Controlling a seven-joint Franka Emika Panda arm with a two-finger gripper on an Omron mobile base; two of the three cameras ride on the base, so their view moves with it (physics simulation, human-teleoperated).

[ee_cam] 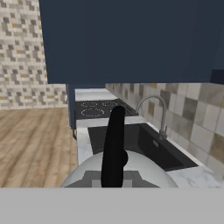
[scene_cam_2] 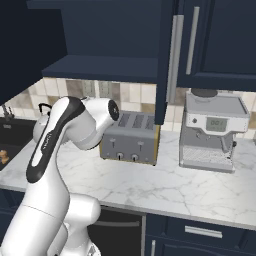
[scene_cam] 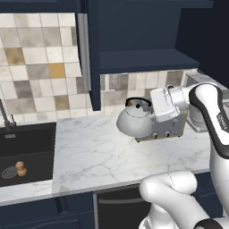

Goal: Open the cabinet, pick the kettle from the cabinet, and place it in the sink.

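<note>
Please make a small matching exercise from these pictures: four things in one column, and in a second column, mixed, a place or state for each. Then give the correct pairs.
Things:
1. kettle
2. cabinet
3. sink
4. toaster

Places or states:
A. door swung open, shelf bare
B. stands on the marble counter beside the coffee machine
C. held up above the counter by its black handle
D. black basin set into the counter at the left, drain visible

Pairs: 1-C, 2-A, 3-D, 4-B
</note>
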